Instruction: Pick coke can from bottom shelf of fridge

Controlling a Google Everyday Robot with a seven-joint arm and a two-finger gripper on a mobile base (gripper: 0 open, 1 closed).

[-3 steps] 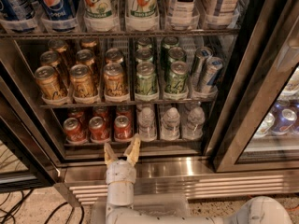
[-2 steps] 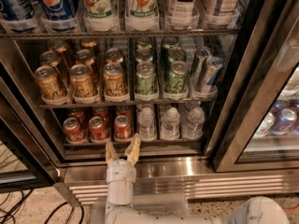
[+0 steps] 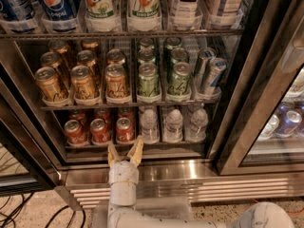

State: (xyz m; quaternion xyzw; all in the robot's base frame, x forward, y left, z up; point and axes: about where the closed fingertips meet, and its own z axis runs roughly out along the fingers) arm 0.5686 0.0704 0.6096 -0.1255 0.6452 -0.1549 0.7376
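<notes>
The fridge (image 3: pixel 240 122) stands with its door open. On its bottom shelf (image 3: pixel 137 148) three red coke cans stand in a front row: left (image 3: pixel 75 131), middle (image 3: pixel 100 130) and right (image 3: pixel 125 129), with more red cans behind them. My gripper (image 3: pixel 125 152) is just in front of the shelf sill, below the right coke can and a short way from it. Its two tan fingers (image 3: pixel 136 149) are spread open and hold nothing.
Clear water bottles (image 3: pixel 173 126) stand right of the coke cans. The wire shelf above carries gold-orange cans (image 3: pixel 83 82), green cans (image 3: pixel 149 80) and slim silver cans (image 3: pixel 212 75). Large cans (image 3: pixel 142 6) fill the top shelf. An adjoining glass-fronted unit (image 3: pixel 285 122) is at right. Cables (image 3: pixel 19 213) lie on the floor at left.
</notes>
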